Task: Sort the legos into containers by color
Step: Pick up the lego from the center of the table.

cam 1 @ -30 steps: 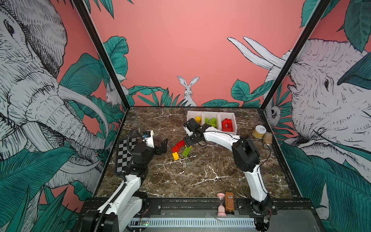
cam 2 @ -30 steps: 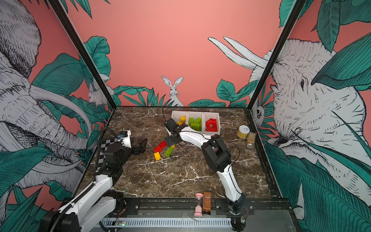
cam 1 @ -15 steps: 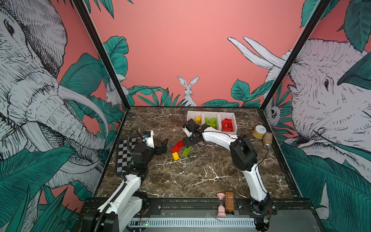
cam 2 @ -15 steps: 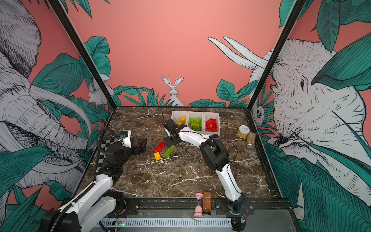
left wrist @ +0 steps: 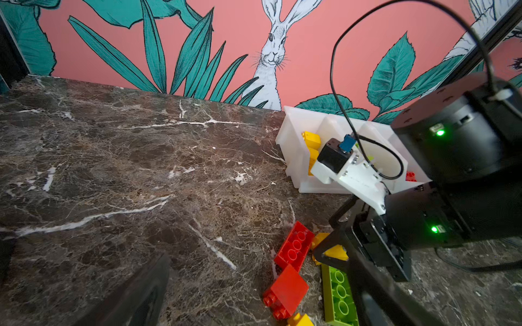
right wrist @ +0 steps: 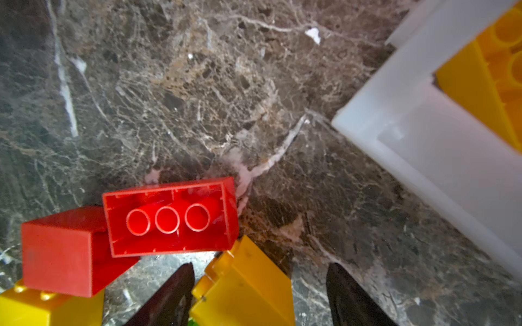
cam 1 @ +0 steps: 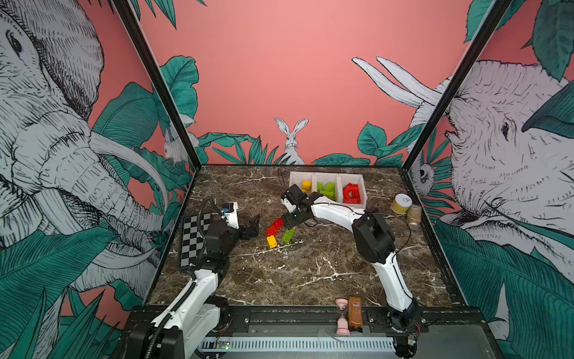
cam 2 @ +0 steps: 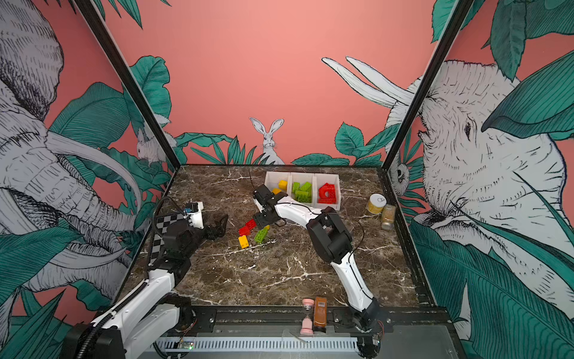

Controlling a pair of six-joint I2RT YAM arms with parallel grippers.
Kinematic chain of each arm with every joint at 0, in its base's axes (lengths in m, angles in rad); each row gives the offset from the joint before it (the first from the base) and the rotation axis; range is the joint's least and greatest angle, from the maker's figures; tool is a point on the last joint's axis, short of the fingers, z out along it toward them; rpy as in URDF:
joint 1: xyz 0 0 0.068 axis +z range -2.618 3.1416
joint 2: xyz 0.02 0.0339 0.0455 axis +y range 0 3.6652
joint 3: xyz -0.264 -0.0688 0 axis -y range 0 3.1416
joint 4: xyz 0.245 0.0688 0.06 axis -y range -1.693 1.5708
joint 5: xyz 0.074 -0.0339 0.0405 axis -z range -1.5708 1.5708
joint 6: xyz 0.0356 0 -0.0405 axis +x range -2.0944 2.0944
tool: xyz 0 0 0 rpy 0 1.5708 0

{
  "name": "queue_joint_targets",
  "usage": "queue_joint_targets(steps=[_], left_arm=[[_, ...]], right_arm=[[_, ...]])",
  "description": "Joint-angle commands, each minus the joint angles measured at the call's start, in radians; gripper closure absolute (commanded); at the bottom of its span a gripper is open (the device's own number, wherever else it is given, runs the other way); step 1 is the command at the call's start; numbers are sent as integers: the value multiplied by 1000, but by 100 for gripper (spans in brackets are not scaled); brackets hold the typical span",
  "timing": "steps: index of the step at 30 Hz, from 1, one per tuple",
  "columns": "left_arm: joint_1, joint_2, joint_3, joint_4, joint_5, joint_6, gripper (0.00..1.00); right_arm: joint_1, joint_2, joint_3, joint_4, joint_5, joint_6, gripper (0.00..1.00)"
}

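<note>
Both top views: bins (cam 1: 292, 181) part filled by colour, roughly five loose bricks (cam 2: 244, 230) on table (cam 1: 310, 264); my left gripper (cam 1: 254, 223) wide open, empty. Left wrist: red bricks (left wrist: 295, 245), green brick (left wrist: 339, 293) unsorted. Right wrist: right gripper (right wrist: 260, 271) straddles yellow brick (right wrist: 248, 293), unclamped.

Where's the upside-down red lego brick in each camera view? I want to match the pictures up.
Both top views: upside-down red brick mid-table in the loose cluster, the red one nearer the containers.
Left wrist: the brick lies between the containers and a plain-faced red block.
Right wrist: the brick shows three tubes, beside a yellow brick.
Shared landmark: the containers' yellow-filled end compartment.
</note>
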Motion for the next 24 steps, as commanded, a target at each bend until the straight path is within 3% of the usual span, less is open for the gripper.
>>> queue_joint_targets(steps=[1,11,24], left_arm=[[-5,-1,13,9,-2,0,1],[-5,-8,13,2,-9,2,1],[-5,-12,13,-1,-11,2,1]], right_arm=[[5,13,20,-16,19,-10,31],[4,-15,-9,7,35,7,41],[-32,-188,-73,18,62,3,47]])
